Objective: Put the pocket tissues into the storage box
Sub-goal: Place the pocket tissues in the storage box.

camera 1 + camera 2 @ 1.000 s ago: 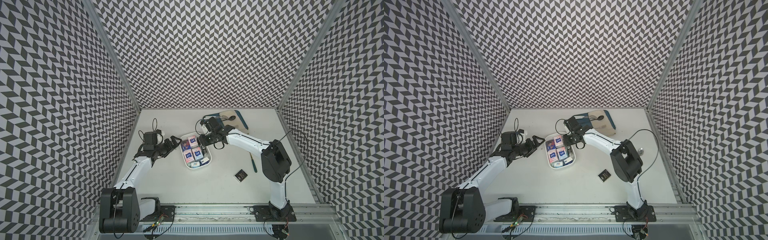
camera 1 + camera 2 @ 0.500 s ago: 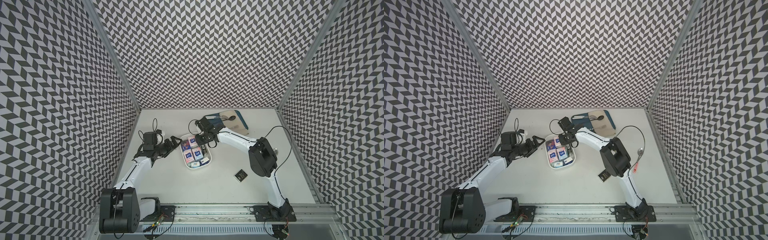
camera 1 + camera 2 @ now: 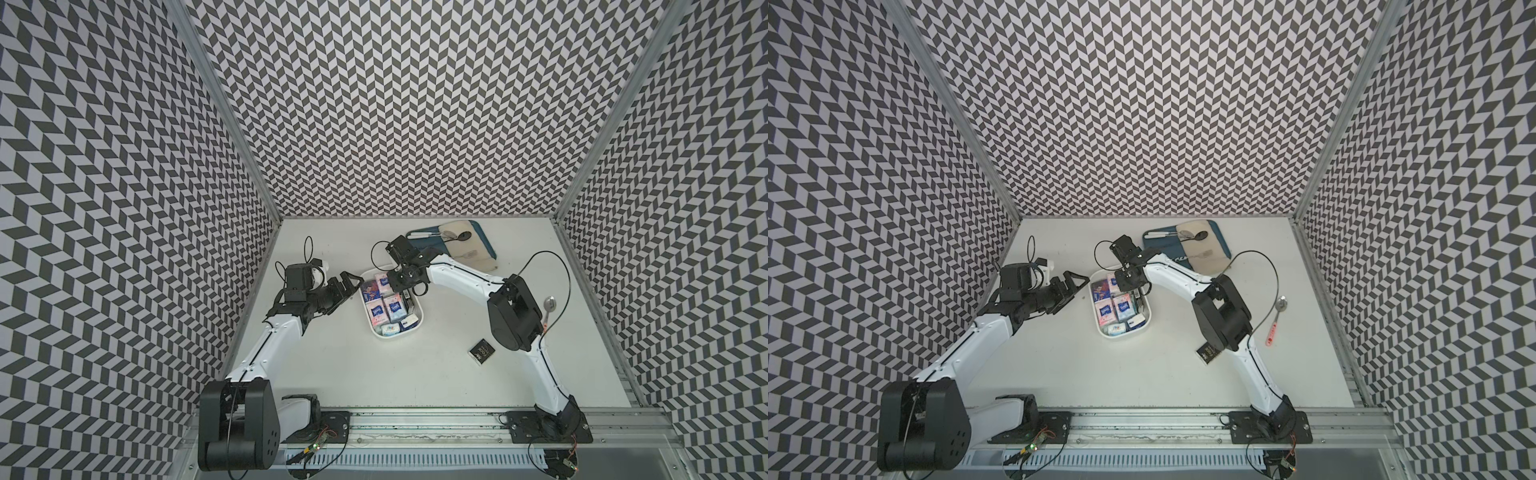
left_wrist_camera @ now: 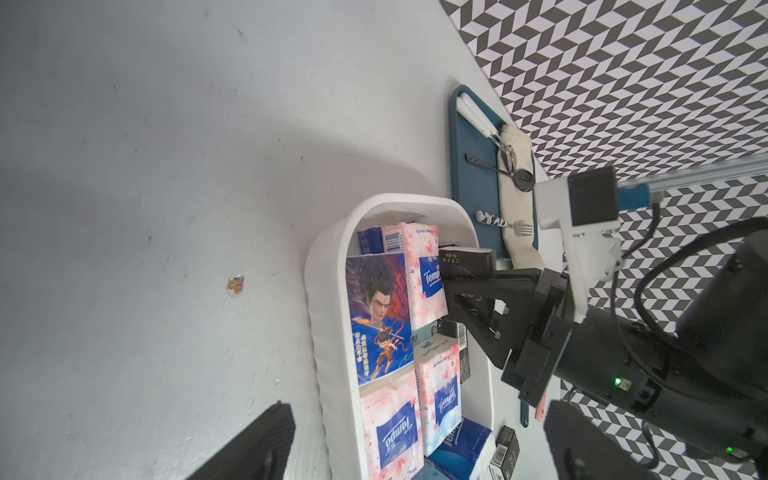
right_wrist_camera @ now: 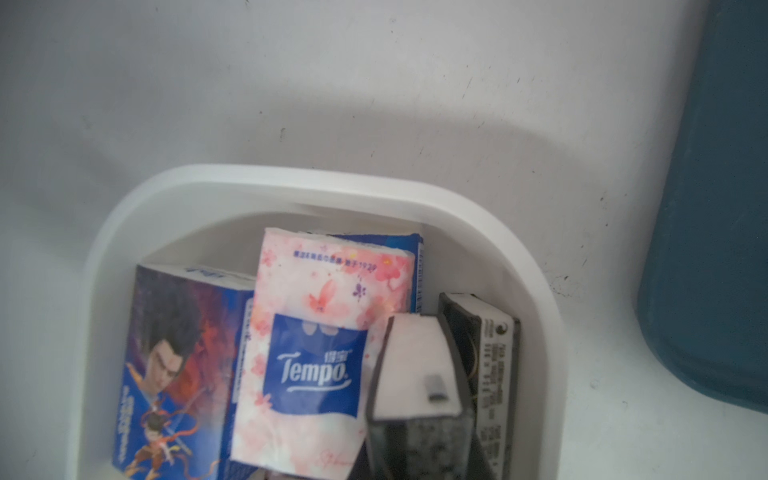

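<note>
The white storage box [image 3: 388,336] [image 3: 1121,336] [image 4: 328,266] [image 5: 291,178] lies mid-table and holds several pocket tissues: a dark blue packet with a cartoon figure [image 4: 378,316], pink-white packets [image 5: 328,357] and a black one on edge [image 5: 498,374] against the wall. My right gripper [image 3: 398,286] [image 3: 1127,286] [image 4: 446,286] [image 5: 419,415] reaches down into the box's far end, shut on a black packet [image 4: 467,259]. Just left of the box, my left gripper [image 3: 350,281] [image 3: 1077,282] [image 4: 415,432] is open and holds nothing. Another black packet [image 3: 482,351] [image 3: 1209,354] lies on the table beside the right arm.
A blue tray [image 3: 486,245] [image 3: 1221,245] [image 4: 473,174] with cutlery and a beige cloth sits at the back right, close behind the right forearm. A spoon with a pink handle [image 3: 1277,320] lies near the right wall. Patterned walls close in three sides.
My right gripper has shifted a little to the left over the box's far end, and the right elbow has swung inward. The left arm has not moved.
</note>
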{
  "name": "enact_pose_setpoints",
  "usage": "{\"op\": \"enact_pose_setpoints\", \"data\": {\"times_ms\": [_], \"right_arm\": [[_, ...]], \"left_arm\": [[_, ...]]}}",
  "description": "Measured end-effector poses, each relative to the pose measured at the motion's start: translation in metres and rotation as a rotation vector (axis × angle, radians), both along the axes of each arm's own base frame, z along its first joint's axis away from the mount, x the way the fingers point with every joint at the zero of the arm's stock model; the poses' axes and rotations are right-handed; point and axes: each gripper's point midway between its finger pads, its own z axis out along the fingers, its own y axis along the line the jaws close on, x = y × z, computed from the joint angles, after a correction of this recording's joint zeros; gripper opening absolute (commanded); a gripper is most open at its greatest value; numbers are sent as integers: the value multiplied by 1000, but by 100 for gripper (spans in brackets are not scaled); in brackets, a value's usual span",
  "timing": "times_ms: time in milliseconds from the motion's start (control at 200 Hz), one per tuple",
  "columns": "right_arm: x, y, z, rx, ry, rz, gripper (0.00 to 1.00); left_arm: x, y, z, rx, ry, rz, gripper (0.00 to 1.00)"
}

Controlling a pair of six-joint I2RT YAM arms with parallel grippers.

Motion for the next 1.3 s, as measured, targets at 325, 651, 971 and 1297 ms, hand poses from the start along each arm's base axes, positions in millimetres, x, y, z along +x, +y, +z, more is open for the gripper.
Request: {"op": "enact_pose_setpoints", "data": {"times_ms": [325, 651, 971, 1297], "right_arm": [[4, 0, 15, -19, -23, -19, 45], [5, -3, 32, -6, -52, -30, 25], [-9, 2, 38, 80, -25, -12, 15], [-10, 5, 25, 93, 12, -10, 22]], "left_arm": [[0, 0, 2, -2, -5, -1, 100], [-1, -1, 4, -14, -2, 2, 100], [-1, -1, 4, -17, 0, 4, 100], [-1, -1, 7, -17, -8, 4, 100]]}}
